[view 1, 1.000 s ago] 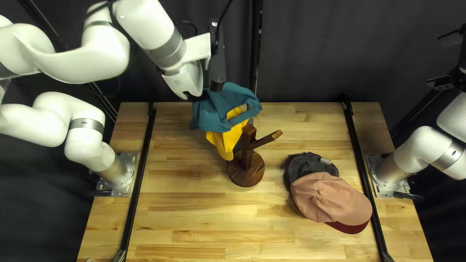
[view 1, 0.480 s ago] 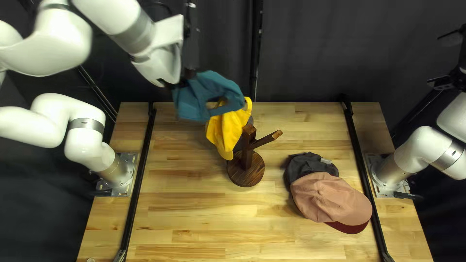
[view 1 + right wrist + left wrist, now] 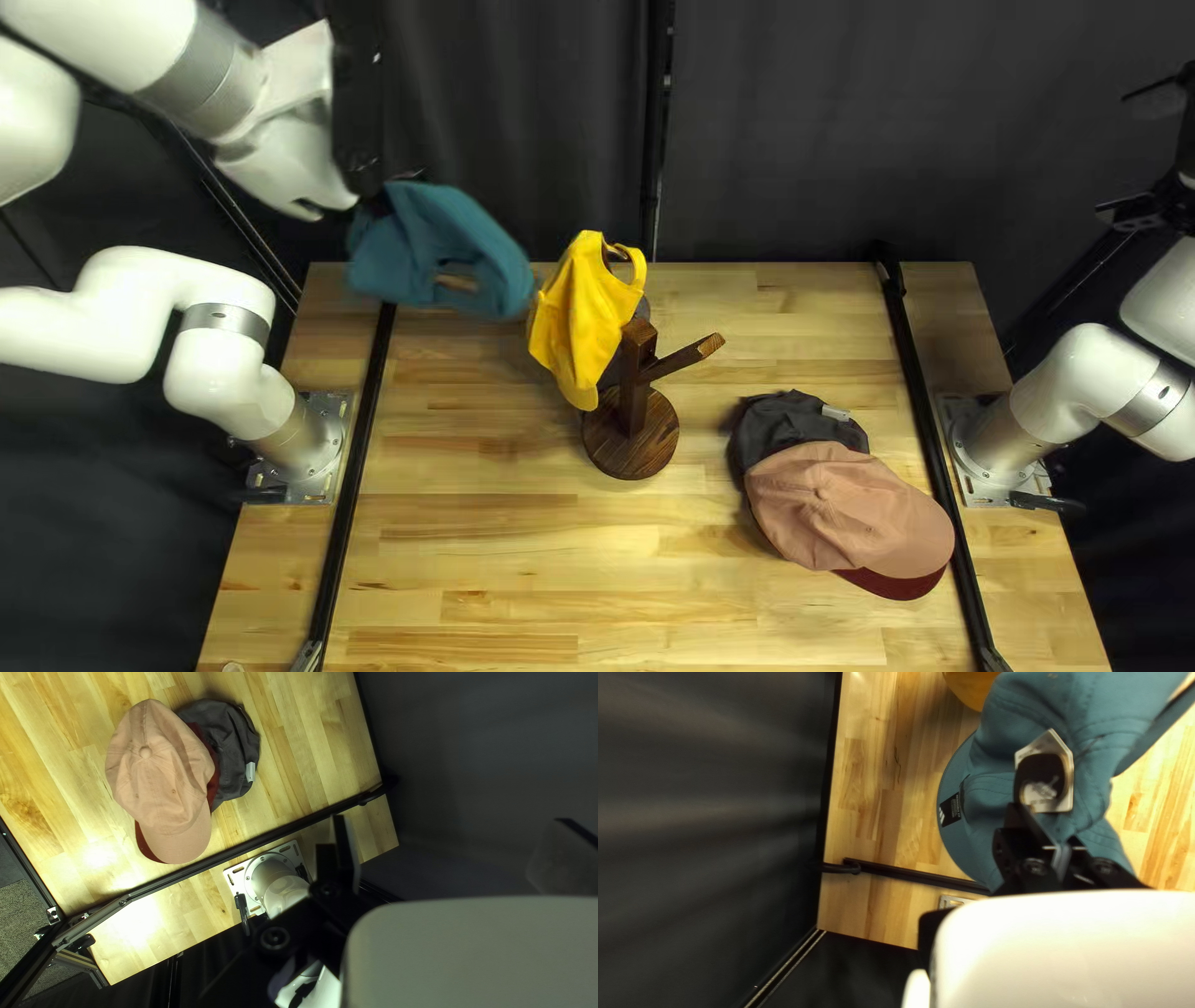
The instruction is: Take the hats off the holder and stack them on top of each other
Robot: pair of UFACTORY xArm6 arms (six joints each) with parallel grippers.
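Note:
A teal hat (image 3: 439,247) hangs in the air over the table's far left corner, with my left gripper (image 3: 373,191) shut on its cloth. In the left wrist view both fingers pinch the teal hat (image 3: 994,742) at my left gripper (image 3: 1045,788). A yellow hat (image 3: 579,313) hangs on the dark wooden holder (image 3: 635,411) at the table's middle. At the right, a pink hat (image 3: 845,509) lies on a dark grey hat (image 3: 789,420). My right gripper (image 3: 452,835) stands open and empty, high beyond the table's far right corner.
One bare peg (image 3: 686,355) of the holder sticks out to the right. Black rails (image 3: 359,439) run along both sides of the wooden table (image 3: 523,560). My right arm's base plate (image 3: 264,877) sits beyond the right rail.
My left arm has carried the teal hat up and to the left, off the holder. The yellow hat is now uncovered on its peg. The right arm has not moved.

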